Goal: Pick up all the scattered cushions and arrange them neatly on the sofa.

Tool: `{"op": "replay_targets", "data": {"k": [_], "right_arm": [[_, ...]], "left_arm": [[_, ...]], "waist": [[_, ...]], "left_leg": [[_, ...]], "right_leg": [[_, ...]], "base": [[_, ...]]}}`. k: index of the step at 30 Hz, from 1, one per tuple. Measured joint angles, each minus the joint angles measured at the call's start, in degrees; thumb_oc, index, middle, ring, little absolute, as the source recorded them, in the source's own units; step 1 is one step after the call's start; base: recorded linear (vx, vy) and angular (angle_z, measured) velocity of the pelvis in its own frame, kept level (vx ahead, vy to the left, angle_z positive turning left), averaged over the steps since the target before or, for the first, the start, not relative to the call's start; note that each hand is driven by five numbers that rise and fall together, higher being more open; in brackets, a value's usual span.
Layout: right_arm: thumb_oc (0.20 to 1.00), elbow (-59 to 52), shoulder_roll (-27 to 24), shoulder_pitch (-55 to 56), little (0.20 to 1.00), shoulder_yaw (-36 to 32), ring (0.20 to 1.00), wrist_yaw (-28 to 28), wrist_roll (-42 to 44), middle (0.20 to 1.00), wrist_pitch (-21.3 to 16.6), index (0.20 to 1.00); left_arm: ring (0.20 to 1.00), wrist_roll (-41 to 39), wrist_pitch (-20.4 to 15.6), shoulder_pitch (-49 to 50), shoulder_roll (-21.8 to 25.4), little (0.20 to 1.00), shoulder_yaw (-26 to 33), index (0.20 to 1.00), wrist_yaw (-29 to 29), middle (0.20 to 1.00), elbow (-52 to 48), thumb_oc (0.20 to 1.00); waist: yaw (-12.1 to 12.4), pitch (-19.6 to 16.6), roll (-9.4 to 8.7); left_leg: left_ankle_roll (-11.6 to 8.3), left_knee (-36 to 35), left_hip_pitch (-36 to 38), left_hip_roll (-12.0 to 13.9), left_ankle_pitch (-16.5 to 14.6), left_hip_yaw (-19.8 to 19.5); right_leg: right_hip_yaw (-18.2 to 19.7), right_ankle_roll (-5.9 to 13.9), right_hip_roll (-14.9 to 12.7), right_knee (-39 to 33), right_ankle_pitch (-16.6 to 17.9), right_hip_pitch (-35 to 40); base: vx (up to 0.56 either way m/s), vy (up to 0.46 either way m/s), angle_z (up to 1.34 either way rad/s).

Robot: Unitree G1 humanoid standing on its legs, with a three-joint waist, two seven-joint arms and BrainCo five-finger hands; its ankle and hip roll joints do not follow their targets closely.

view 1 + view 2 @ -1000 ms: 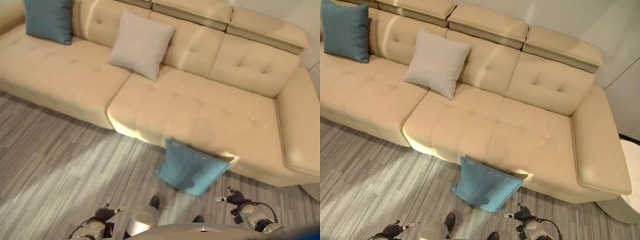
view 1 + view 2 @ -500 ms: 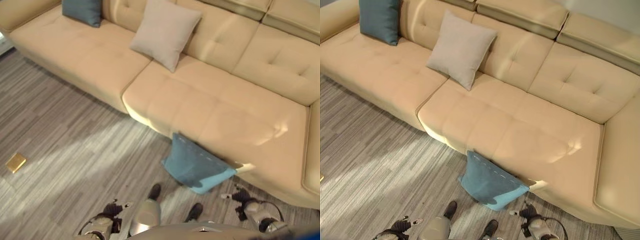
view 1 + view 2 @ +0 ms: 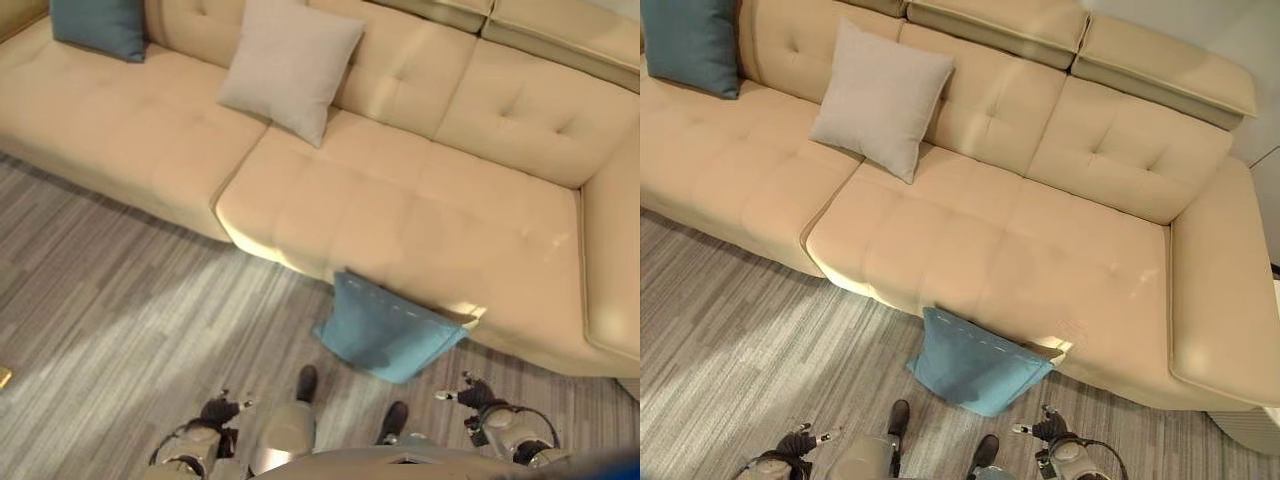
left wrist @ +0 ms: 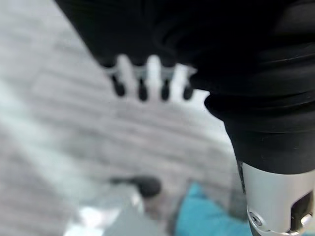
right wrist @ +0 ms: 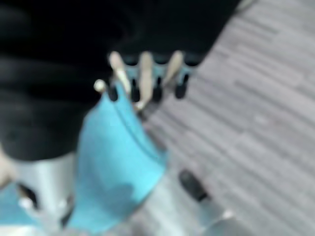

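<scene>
A teal cushion [image 3: 385, 335] lies on the floor, leaning against the front edge of the beige sofa [image 3: 400, 220]; it also appears as the teal cushion [image 5: 118, 167] in the right wrist view. A pale grey cushion [image 3: 290, 65] leans on the backrest, and a second teal cushion [image 3: 100, 25] sits at the far left of the seat. My left hand [image 3: 215, 415] hangs low over the floor, its fingers [image 4: 142, 83] straight and empty. My right hand [image 3: 470, 395] hovers just right of the fallen cushion with relaxed fingers [image 5: 147, 73], apart from it.
Grey striped carpet [image 3: 120, 300] stretches in front of the sofa. A small yellow object [image 3: 3, 377] lies at the left edge of the floor. A pale ribbed object [image 3: 1245, 428] stands by the sofa's right arm.
The camera has swung, shifting the whole picture. The cushions stay where they were, and both hands remain low and empty.
</scene>
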Motion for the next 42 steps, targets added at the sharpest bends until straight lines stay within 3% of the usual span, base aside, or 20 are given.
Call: {"op": "replay_targets", "data": {"k": [4,7,9,12,16,24,32,36,42], "right_arm": [[1.0,-1.2,-0.7,-2.4,1.0,-0.1,1.0,-1.3,0.1,1.0,-0.9,1.0],[1.0,-1.6,-1.8,-5.9,1.0,-0.2,1.0,-3.3,0.1,1.0,-1.3,1.0],[1.0,-2.2,-2.8,-10.4,1.0,-0.8,1.0,-4.9,0.4,1.0,-1.5,1.0],[1.0,-3.5,-4.2,-16.2,1.0,-2.1,1.0,-8.2,2.1,1.0,-2.4,1.0],[1.0,-6.6,-4.6,-21.4,1.0,-2.4,1.0,-11.3,2.5,1.0,-2.8,1.0],[1.0,-12.6,-8.0,-29.8,1.0,-5.1,1.0,-19.0,4.1,1.0,-4.6,1.0],[1.0,-11.0,-8.9,-36.8,1.0,-4.2,1.0,-20.8,8.0,1.0,-6.2,1.0],[1.0,-11.1,-10.8,-42.9,1.0,-4.0,1.0,-21.6,12.5,1.0,-7.8,1.0],[1.0,-17.3,-10.1,-44.4,1.0,-3.9,1.0,-22.8,13.6,1.0,-9.4,1.0]], "left_arm": [[1.0,-0.5,-0.9,-0.5,0.4,1.0,-0.1,1.0,1.0,1.0,-2.4,1.0],[1.0,-3.5,-1.9,-3.6,0.2,1.0,-0.5,1.0,1.5,1.0,-4.8,1.0],[1.0,-5.0,-2.9,-7.5,0.2,1.0,-1.9,1.0,3.5,1.0,-6.2,1.0],[1.0,-9.1,-5.0,-12.7,0.7,1.0,-2.4,1.0,6.2,1.0,-9.0,1.0],[1.0,-11.4,-6.4,-19.2,2.1,1.0,-3.1,1.0,8.0,1.0,-11.3,1.0],[1.0,-13.7,-9.0,-28.6,2.2,1.0,-4.8,1.0,13.3,1.0,-15.3,1.0],[1.0,-17.6,-9.9,-33.9,1.8,1.0,-6.9,1.0,14.6,1.0,-17.9,1.0],[1.0,-18.9,-10.0,-39.6,3.0,1.0,-9.5,1.0,15.1,1.0,-17.8,1.0],[1.0,-19.8,-10.6,-43.0,5.1,1.0,-8.1,1.0,17.5,1.0,-18.1,1.0]], "waist": [[0.8,1.2,0.79],[0.4,4.4,2.04],[0.1,8.7,3.22],[-1.4,12.5,4.15],[-4.5,15.8,3.19],[-9.9,18.3,3.5],[-10.7,18.8,4.13],[-10.9,19.1,4.61],[-12.0,19.8,4.43]], "left_leg": [[-0.07,3.9,-2.8,0.5,-1.7,1.2],[0.09,8.8,-8.7,1.3,-2.7,1.4],[0.5,11.8,-13.3,2.0,-2.8,1.7],[0.45,16.1,-21.0,3.3,-3.7,3.2],[1.99,18.8,-25.7,4.0,-3.8,5.8],[3.28,21.4,-35.2,5.5,-4.8,9.4],[3.28,24.3,-42.5,6.8,-5.5,9.2],[3.33,27.3,-51.8,7.4,-5.4,8.7],[3.44,29.9,-60.2,7.8,-5.4,8.2]], "right_leg": [[1.9,-0.02,-0.1,1.6,0.0,-3.0],[2.8,-0.1,0.1,3.6,0.1,-7.7],[3.0,-1.13,0.5,5.1,0.7,-12.0],[4.1,-0.97,0.3,6.4,0.9,-18.8],[4.3,-1.82,-0.1,4.6,5.1,-23.2],[8.6,-2.52,0.8,4.4,8.5,-34.5],[11.3,-3.1,2.0,5.7,9.4,-42.9],[11.7,-3.62,1.9,9.2,9.2,-52.3],[12.0,-4.26,1.6,14.2,7.6,-61.8]], "base": [[-0.13,0.04,-0.23],[-0.15,0.032,-0.1],[-0.16,0.054,-0.13],[-0.1,0.026,-0.32],[-0.1,0.041,-0.32],[-0.01,0.054,-0.31],[0.02,0.025,-0.19],[0.02,0.031,-0.01],[0.04,0.03,0.0]]}}
